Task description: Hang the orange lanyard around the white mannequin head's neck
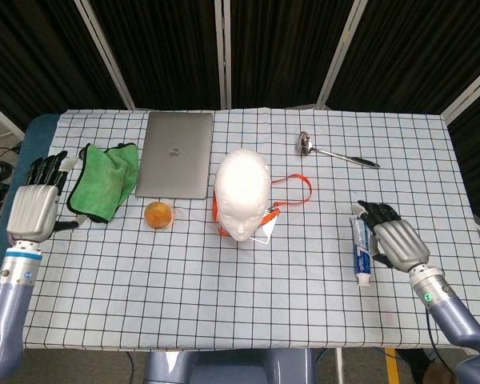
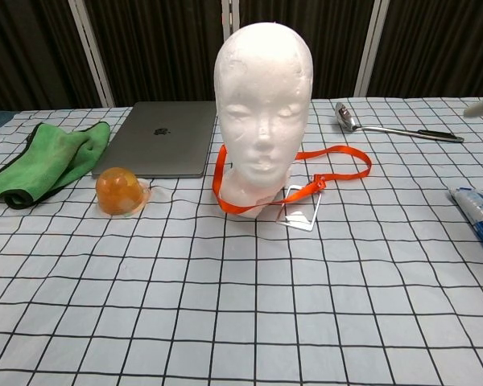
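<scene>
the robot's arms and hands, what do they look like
Both arms are blue-grey and tapered. The left hand and the right hand have silver-grey metal backs and black fingers. A light blue band rings the left wrist; a small green light shows on the right forearm.

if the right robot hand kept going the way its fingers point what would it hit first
Probably the toothpaste tube: the right robot hand points up-left with its fingertips already beside or over the tube. Its height above the table is unclear.
</scene>
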Controlling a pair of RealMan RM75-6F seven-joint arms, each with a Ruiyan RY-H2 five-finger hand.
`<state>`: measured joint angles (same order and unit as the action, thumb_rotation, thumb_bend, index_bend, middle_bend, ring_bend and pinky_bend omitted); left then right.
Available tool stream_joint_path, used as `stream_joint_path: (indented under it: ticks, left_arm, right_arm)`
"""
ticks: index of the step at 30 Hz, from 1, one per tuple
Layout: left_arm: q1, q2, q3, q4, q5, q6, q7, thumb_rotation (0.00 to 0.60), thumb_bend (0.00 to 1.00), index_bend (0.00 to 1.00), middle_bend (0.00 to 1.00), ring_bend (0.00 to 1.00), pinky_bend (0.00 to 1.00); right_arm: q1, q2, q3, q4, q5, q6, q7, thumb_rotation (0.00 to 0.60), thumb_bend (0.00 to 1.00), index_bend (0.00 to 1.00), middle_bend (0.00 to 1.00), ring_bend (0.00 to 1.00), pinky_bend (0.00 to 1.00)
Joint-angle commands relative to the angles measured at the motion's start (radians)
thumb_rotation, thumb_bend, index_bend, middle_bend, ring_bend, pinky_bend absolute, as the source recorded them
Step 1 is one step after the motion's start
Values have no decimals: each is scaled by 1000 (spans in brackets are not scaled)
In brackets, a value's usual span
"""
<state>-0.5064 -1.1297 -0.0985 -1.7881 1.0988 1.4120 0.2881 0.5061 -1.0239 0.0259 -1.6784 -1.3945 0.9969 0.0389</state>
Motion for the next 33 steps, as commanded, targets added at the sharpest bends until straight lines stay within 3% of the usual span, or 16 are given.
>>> stream_joint_path:
  ticks: [1, 8, 15, 23, 33]
  left_arm:
    - [90, 0, 60, -71, 30, 85, 56, 600, 0, 0, 0, 0, 0]
    - [125, -13, 81, -69, 68, 96, 71, 600, 0, 0, 0, 0, 0]
    - [133, -26, 62, -29, 60, 67, 55, 600, 0, 0, 0, 0, 0]
    - [138, -23, 42, -4, 52, 33, 36, 600, 0, 0, 0, 0, 0]
    - [147, -24, 30, 2, 57, 14, 35, 600, 0, 0, 0, 0, 0]
  right_arm:
    - [11, -71, -42, 53, -87, -35, 1, 600, 857, 92, 2, 0, 0]
    - [91, -223, -17, 159, -103, -128, -21, 600, 857, 86, 1, 0, 0]
    - [162, -354, 17, 237, -54, -225, -52, 600, 873, 82, 32, 0, 1]
    - [191, -453, 24, 289, -27, -256, -74, 600, 884, 79, 52, 0, 35]
    - [213, -510, 50, 328, 18, -268, -83, 600, 885, 79, 60, 0, 40]
